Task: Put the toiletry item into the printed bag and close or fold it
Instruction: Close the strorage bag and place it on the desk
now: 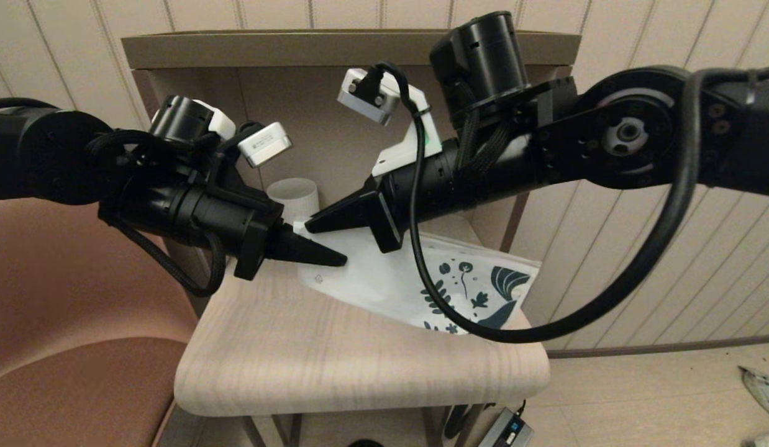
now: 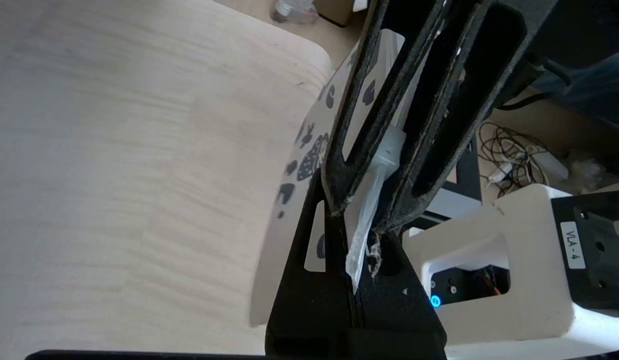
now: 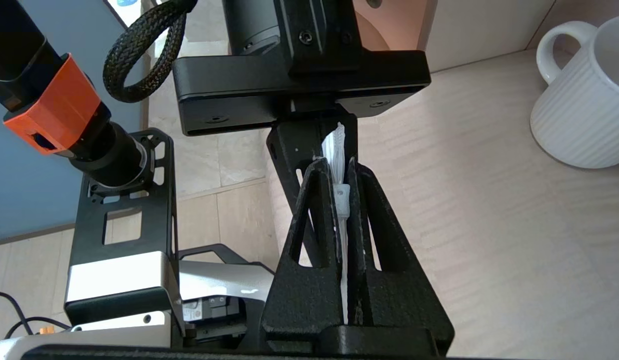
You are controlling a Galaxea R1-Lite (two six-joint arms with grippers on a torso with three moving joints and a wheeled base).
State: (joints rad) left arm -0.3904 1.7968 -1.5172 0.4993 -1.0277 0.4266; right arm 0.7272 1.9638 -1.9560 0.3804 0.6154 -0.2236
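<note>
The printed bag is milky white, with dark teal leaves and flowers at its four o'clock end; its slider is white. At eleven o'clock from it stands a white ribbed mug. The table is pale wood grain. Both the left gripper and the right gripper are matt black.

Translucent plastic printed bag; matt wood-grain table.
</note>
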